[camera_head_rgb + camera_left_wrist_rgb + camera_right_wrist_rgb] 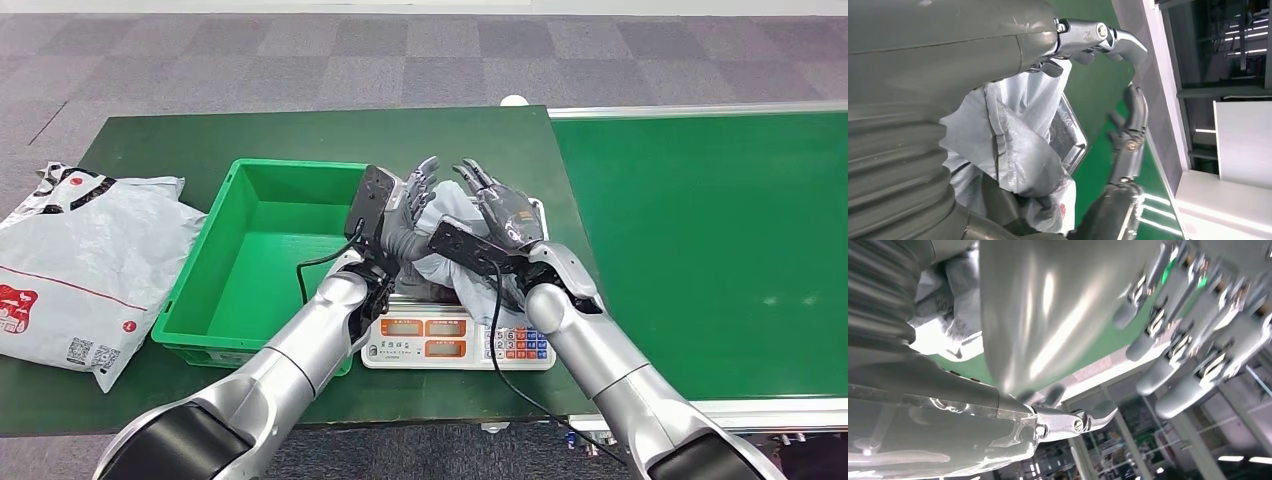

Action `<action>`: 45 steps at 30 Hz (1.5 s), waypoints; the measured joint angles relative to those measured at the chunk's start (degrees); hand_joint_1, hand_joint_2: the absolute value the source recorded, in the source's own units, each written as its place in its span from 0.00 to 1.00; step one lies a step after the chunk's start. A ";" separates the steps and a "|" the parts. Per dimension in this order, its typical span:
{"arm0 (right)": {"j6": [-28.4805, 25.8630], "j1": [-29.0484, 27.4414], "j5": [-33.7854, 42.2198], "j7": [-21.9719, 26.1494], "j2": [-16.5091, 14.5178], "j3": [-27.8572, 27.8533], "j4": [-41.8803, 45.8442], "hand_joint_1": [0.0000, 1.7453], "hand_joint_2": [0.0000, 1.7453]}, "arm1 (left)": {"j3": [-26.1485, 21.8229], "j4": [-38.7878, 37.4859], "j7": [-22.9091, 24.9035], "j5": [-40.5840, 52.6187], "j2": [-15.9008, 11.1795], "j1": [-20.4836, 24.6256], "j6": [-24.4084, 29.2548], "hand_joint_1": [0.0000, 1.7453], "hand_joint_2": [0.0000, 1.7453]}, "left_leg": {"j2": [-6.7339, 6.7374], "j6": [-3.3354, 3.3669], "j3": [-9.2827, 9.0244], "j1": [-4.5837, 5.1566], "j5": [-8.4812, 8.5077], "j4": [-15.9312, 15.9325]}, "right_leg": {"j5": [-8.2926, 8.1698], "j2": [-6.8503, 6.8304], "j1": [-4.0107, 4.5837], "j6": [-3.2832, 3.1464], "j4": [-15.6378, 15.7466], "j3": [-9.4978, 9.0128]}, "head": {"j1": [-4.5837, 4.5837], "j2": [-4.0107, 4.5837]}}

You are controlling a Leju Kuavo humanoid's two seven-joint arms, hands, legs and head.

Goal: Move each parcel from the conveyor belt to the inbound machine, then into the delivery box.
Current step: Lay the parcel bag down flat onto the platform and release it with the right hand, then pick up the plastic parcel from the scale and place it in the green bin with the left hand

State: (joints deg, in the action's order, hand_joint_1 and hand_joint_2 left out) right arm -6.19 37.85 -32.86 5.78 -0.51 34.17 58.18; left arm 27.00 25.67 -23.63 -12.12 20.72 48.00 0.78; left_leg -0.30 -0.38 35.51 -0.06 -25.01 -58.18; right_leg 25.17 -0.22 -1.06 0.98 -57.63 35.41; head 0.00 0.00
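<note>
A crumpled grey parcel (441,268) sits on the white scale (455,341) in the middle of the green table. My left hand (404,203) presses against its left side and my right hand (503,212) is open above its right side. The parcel lies between the two open hands, with the fingers stretched upward. In the left wrist view the grey parcel (1023,145) bunches against my left hand (948,55), over the scale's metal pan (1071,135), and the right hand's fingers (1131,140) stand on its far side. The parcel (950,287) also shows beside my right hand (1048,315).
A green delivery box (190,300) stands just left of the scale, with nothing inside. A large white parcel bag (80,260) lies at the table's left end. The green conveyor belt (700,240) runs along the right, bare.
</note>
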 joint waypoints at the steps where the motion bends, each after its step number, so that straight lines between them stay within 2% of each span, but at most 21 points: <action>1: -0.07 -0.23 -0.10 0.15 0.04 -0.70 0.21 0.00 1.00 | 0.27 0.01 0.01 -0.21 0.00 0.02 0.03 0.00 1.00 | 0.00 0.00 0.00 0.00 0.00 0.00 | 0.00 0.00 0.00 0.00 0.00 0.00 | 0.00 0.00; 10: 0.58 -2.07 5.40 4.56 1.79 -5.53 2.31 0.00 1.00 | 0.65 -0.21 -0.30 -0.58 0.00 0.12 0.49 0.00 1.00 | 0.01 0.00 0.00 0.00 0.00 0.00 | 0.00 0.01 0.01 0.00 0.00 0.01 | 0.00 0.00; 12: 1.71 -2.33 10.04 6.65 2.51 -6.99 3.02 0.00 1.00 | 0.65 -0.33 -0.52 -0.43 -0.01 0.12 0.51 0.00 1.00 | -0.02 0.00 0.00 0.00 0.00 0.00 | 0.00 -0.02 0.00 0.00 0.00 0.01 | 0.00 0.00; 18: 6.67 -3.10 32.11 13.96 6.05 -13.16 3.72 0.00 1.00 | 0.65 -0.51 -1.25 0.38 -0.10 0.12 0.56 0.00 1.00 | -0.06 0.02 0.01 0.05 -0.01 -0.01 | 0.00 -0.07 -0.04 0.01 0.02 -0.02 | 0.00 0.00; 21: 8.44 -3.19 37.95 15.43 7.63 -15.64 2.99 0.00 1.00 | 0.65 -0.56 -1.40 0.67 -0.25 0.12 0.57 0.00 1.00 | -0.05 0.04 0.01 0.07 -0.02 -0.01 | -0.01 -0.05 -0.06 0.01 0.02 -0.02 | 0.00 0.00; 26: 8.97 -3.20 39.34 16.22 8.88 -17.11 1.92 0.00 1.00 | 0.65 -0.58 -1.52 0.76 -0.31 0.12 0.57 0.00 1.00 | -0.02 0.04 -0.01 0.06 -0.02 0.00 | -0.01 -0.01 -0.04 0.01 0.01 -0.02 | 0.00 0.00; 38: 8.83 -3.21 39.81 16.29 9.29 -17.75 1.01 0.00 1.00 | 0.65 -0.58 -1.62 0.83 -0.31 0.11 0.59 0.00 1.00 | -0.02 0.03 -0.01 0.05 -0.02 0.00 | -0.01 -0.02 -0.04 0.01 0.01 -0.02 | 0.00 0.00; 45: 10.72 -3.28 46.65 19.21 9.27 -17.98 -2.44 0.00 1.00 | 0.68 -0.68 -1.63 5.07 -0.46 0.07 3.56 0.00 1.00 | -0.01 0.03 -0.01 0.05 -0.02 0.00 | -0.01 -0.02 -0.04 0.01 0.01 -0.03 | 0.00 0.00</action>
State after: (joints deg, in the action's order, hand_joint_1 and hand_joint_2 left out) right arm 4.54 34.58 13.79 24.99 8.76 16.18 55.74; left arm 27.68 24.99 -25.27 -7.05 20.26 48.07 4.35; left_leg -0.32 -0.34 35.50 -0.01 -25.03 -58.18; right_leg 25.17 -0.24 -1.10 0.99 -57.62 35.38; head 0.00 0.00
